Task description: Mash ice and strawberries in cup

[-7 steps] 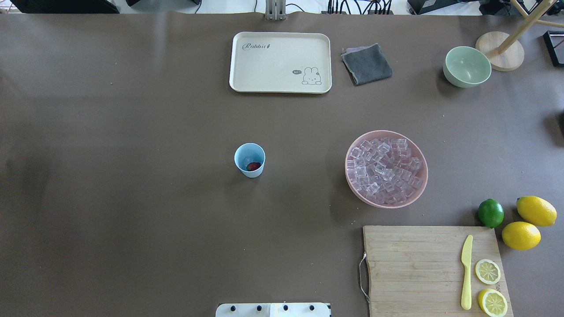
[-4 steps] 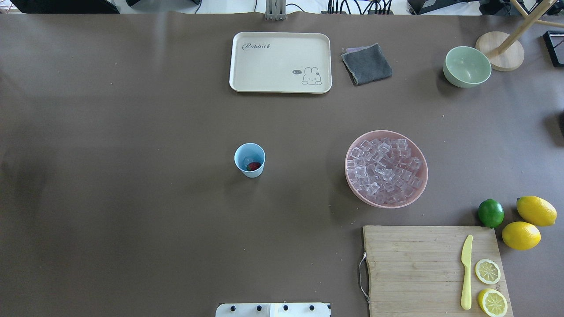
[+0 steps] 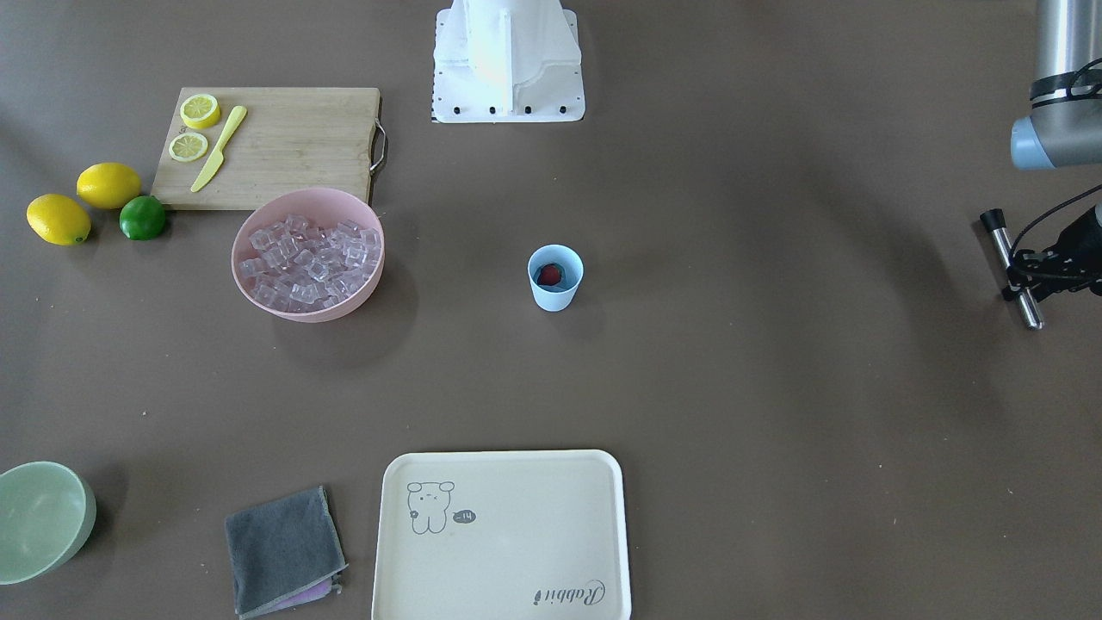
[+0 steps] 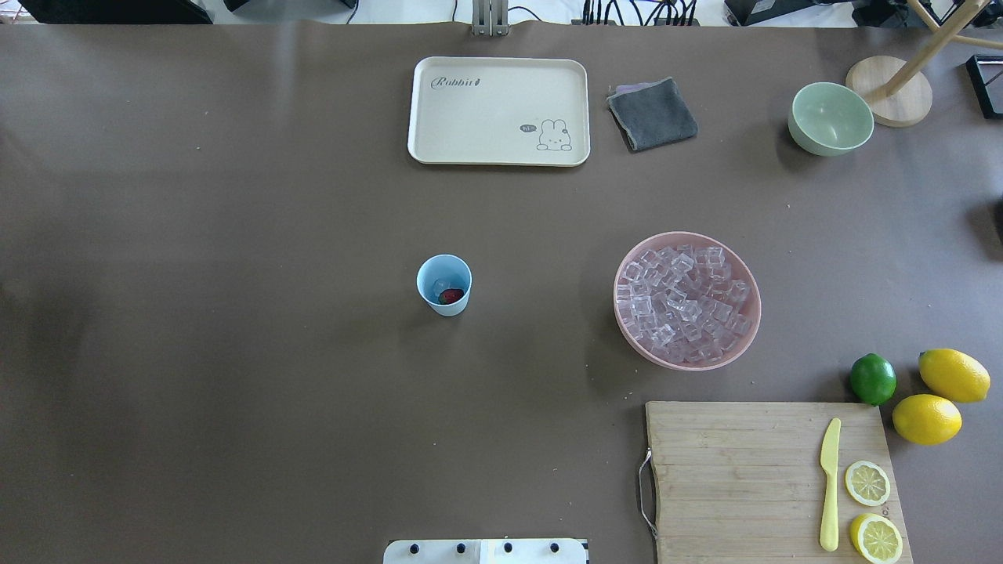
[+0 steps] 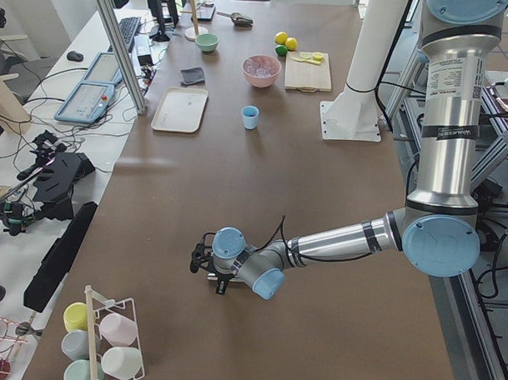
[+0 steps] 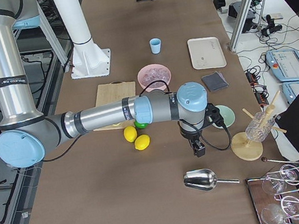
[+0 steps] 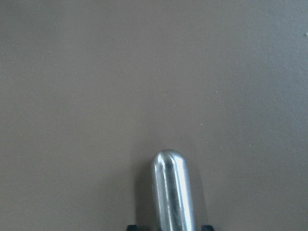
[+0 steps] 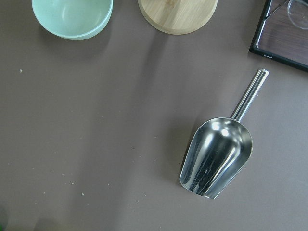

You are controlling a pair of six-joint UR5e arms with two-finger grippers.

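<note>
Read "Rabbit" in cursive at one corner of the cream tray (image 4: 501,86); made out a speech bubble (image 4: 528,128) beside the drawn rabbit (image 4: 555,135), seemingly "hi~", barely legible; noticed lettering along the left arm (image 5: 445,105) and the right arm (image 6: 6,78), too small to read.

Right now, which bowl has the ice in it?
The pink bowl next to the cutting board: it is heaped with clear ice cubes. The pale green bowl holds nothing.
</note>
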